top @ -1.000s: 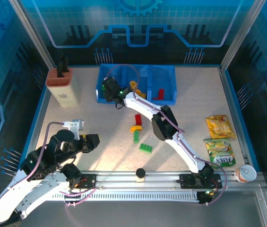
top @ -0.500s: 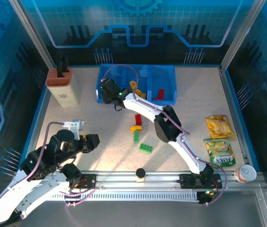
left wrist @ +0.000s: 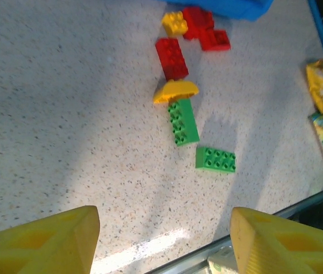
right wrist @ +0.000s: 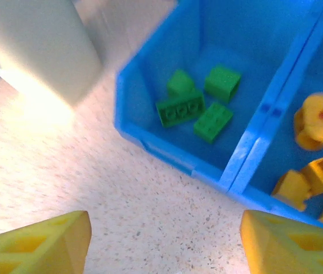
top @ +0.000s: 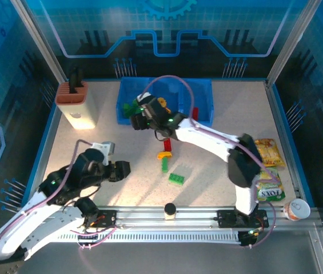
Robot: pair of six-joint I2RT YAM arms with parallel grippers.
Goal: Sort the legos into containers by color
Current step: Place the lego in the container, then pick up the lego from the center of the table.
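Glossy studded plastic on a speckled, stone-like table. In the left bin of the translucent blue tray, four green legos; in the middle bin, yellow legos, one of them rounded. Loose on the tabletop, in a line: red brick, yellow curved piece, green brick, with a green plate just beside. Right gripper above the tray's near wall, yellow wedge fingers spread wide, empty. Left gripper likewise parted, holding nothing, well above the table.
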